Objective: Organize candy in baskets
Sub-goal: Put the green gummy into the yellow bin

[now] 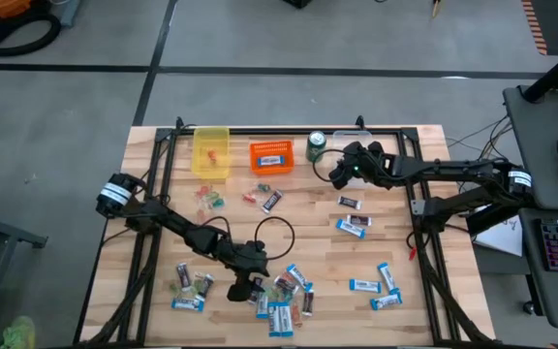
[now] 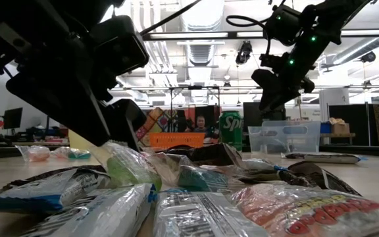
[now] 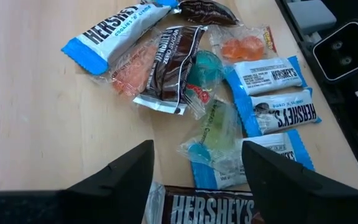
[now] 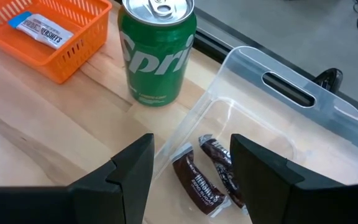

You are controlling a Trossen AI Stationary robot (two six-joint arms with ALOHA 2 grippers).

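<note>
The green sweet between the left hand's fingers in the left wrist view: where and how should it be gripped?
Grip the green sweet across its puffy middle, at a slant from above with the left hand, which is open. It lies flat on the table, overlapping a blue-and-white bar, so a shallow pinch may avoid snagging that.

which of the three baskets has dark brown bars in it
The clear basket, under the right gripper beside the green soda can; two dark brown bars lie in it. The orange basket holds a blue-and-white bar, the yellow basket small sweets.
</note>
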